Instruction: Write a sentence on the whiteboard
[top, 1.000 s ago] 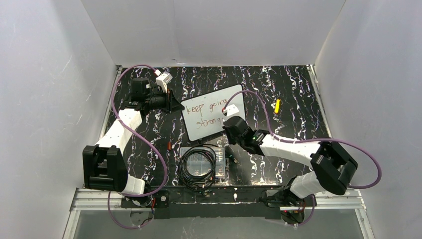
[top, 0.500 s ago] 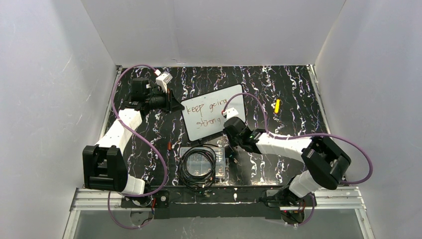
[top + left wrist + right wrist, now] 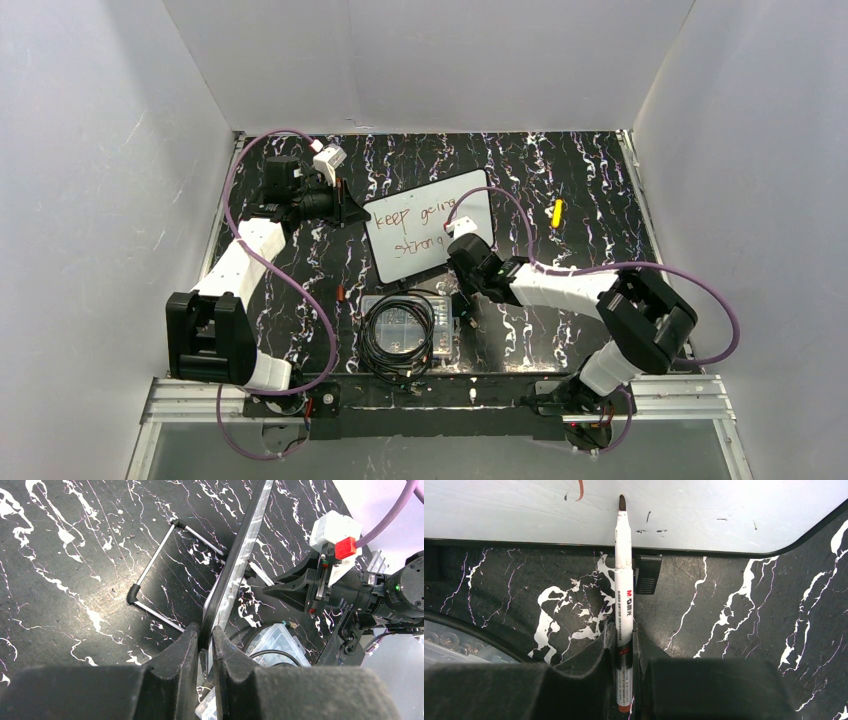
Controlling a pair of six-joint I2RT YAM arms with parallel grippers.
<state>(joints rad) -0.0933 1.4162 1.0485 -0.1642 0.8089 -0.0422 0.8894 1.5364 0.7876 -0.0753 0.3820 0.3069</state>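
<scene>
1. Whiteboard (image 3: 392,266) sits centre of the top view, mid-table, corners skewed to the frame; the left wrist view shows it edge-on, propped on a wire stand (image 3: 150,575); a clear plastic box w/ coiled black cable (image 3: 400,330) lies just below it in the frame.
2. Left gripper (image 3: 205,630): fingers pressed together on the board's thin black rim, bottom centre of its own view, so it is steadying the board, not writing.
3. Right gripper (image 3: 624,640): fingers pinched on the barrel of a white M&G marker (image 3: 624,580), cap off; the dark tip is at top centre of the right wrist view, on the white face just above the lower rim and beside one black foot (image 3: 647,574); touching or just off, can't tell.
4. The sentence (image 3: 400,218) reads "keep going" over "strong" in reddish-brown, two lines, upper-left part of the board; the right wrist crowds the last letter in the top view; one reddish stroke end (image 3: 581,490) shows at the top edge of the right wrist view, left of the tip.
5. Judgement: writing looks complete, or all but; approx. all that's left is to take the tip away from the board w/o smearing, then let go of the board; no cap I can ID for sure.
</scene>
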